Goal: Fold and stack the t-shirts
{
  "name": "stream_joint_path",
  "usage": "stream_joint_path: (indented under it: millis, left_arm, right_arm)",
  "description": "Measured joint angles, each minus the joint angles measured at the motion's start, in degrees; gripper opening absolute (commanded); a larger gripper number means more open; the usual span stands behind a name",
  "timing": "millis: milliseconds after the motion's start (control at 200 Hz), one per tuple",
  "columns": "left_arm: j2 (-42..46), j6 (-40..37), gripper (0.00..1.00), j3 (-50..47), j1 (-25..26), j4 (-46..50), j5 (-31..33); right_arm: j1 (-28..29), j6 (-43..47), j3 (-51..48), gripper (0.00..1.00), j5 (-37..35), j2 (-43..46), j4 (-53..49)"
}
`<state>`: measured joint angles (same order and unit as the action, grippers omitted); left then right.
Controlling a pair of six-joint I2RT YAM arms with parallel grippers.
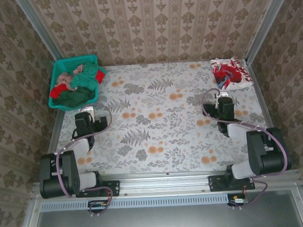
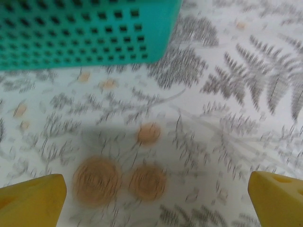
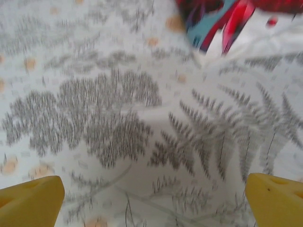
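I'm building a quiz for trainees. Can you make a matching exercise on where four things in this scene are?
1 basket
2 red-and-white shirt
3 dark green shirt
4 left gripper

A in the basket
B table's far right corner
C table's far left corner
D open, over bare table

Pairs: 1-C, 2-B, 3-A, 4-D

Surface [image 1: 157, 123]: floral middle open, passable. Obstacles: teal basket [image 1: 76, 59] heaped with t-shirts [image 1: 82, 84], far-left corner; red-and-white t-shirt [image 1: 230, 72], far-right corner.
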<state>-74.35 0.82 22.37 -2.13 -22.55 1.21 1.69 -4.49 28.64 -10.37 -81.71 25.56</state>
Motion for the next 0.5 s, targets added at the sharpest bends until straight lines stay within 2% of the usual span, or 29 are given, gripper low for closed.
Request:
stream_joint_path:
  millis: [105,180,280,500]
  left_arm:
    - [-4.81,0.00,1.00,-0.22,-1.03,-11.37,-3.56]
    - [-10.67,-0.63,1.00,-0.07,-0.98,-19.04,-4.72]
    - [-14.53,-1.70,1.00,0.11,0.85,-20.85,-4.61]
    - [-14.64,-2.62,1.00,0.15,1.79,-24.24,-4.28]
  right_arm:
    - [-0.57,0.70,-2.67,1.00,2.01,-3.37,13.31]
    - [0.33,1.68,-5.70,1.00,1.90,-5.29,17.35]
    - [1.27,1.81,-6.67,1.00,1.77,-6.12,18.69]
    - [0.81,1.77,-6.60,1.00,1.73,-6.12,22.05]
